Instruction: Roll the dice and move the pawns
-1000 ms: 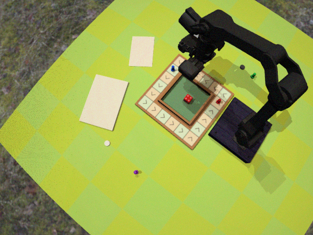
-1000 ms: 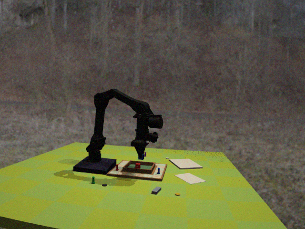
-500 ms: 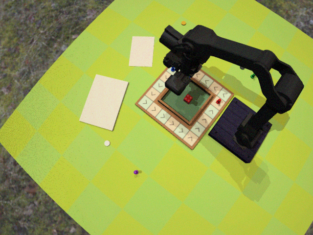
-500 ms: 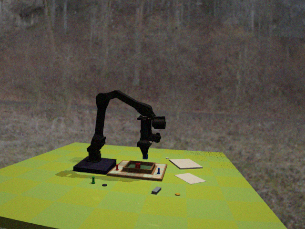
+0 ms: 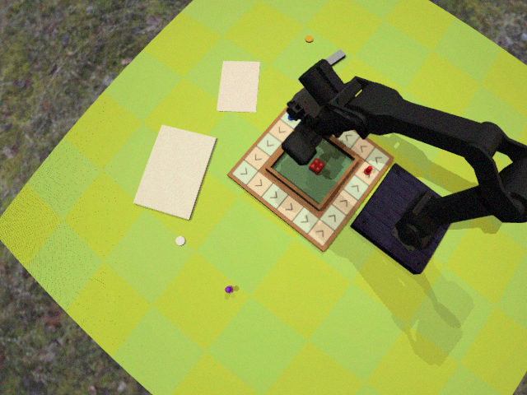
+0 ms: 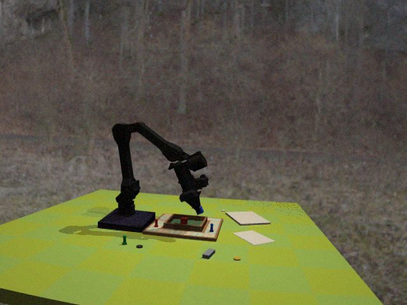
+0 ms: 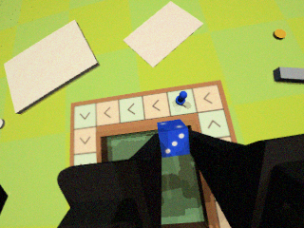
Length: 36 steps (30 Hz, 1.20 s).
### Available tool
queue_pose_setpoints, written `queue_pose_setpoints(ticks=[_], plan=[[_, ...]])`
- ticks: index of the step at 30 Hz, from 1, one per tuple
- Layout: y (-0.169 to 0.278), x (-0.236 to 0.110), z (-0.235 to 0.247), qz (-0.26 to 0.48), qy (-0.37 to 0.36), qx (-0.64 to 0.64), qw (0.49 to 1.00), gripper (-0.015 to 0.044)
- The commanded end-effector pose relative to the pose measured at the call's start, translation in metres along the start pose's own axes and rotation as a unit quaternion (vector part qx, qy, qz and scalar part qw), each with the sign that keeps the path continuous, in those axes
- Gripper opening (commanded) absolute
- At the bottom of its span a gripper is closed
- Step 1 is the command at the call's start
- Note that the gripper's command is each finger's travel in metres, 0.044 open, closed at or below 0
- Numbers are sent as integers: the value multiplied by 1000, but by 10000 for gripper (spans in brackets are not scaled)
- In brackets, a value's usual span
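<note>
My gripper (image 7: 171,135) (image 6: 197,208) is shut on the blue die (image 7: 173,139) (image 6: 200,210) and holds it above the far edge of the green tray (image 5: 297,180) (image 6: 184,225) (image 7: 124,147). The red die (image 5: 316,165) (image 6: 183,220) lies inside the tray. The tray sits in the middle of the arrow board (image 5: 319,233) (image 6: 184,234) (image 7: 85,117). The red pawn (image 5: 368,169) (image 6: 156,222) stands on a board square near the arm's base. The blue pawn (image 5: 291,116) (image 6: 211,227) (image 7: 180,98) stands on the far row, just beyond the die in the wrist view.
Two beige cards (image 5: 175,169) (image 5: 239,85) lie beside the board. A grey block (image 5: 336,57) (image 7: 290,73), an orange disc (image 5: 309,39), a white disc (image 5: 180,240), a purple pawn (image 5: 228,289), a green pawn (image 6: 124,239) and a black disc (image 6: 139,246) lie scattered around. The arm's dark base (image 5: 383,212) adjoins the board.
</note>
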<state>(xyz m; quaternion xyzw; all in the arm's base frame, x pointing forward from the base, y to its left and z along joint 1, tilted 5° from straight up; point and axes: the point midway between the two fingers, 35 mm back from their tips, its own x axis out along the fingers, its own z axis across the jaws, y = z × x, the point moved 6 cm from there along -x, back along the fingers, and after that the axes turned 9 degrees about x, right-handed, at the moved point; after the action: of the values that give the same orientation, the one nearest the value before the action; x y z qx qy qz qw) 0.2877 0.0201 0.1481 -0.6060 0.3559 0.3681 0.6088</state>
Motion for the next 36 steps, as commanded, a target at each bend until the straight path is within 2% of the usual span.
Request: queue_pose_setpoints(ticks=[1, 9, 14, 21, 36], plan=[[9, 1, -1, -72, -12, -3, 997, 0], [23, 6, -3, -194, -26, -10, 981, 0], [24, 5, -3, -197, -26, -10, 980, 0], [39, -40, -3, -196, -26, -10, 980, 0], [40, -38, -4, -196, -25, -10, 980, 0]])
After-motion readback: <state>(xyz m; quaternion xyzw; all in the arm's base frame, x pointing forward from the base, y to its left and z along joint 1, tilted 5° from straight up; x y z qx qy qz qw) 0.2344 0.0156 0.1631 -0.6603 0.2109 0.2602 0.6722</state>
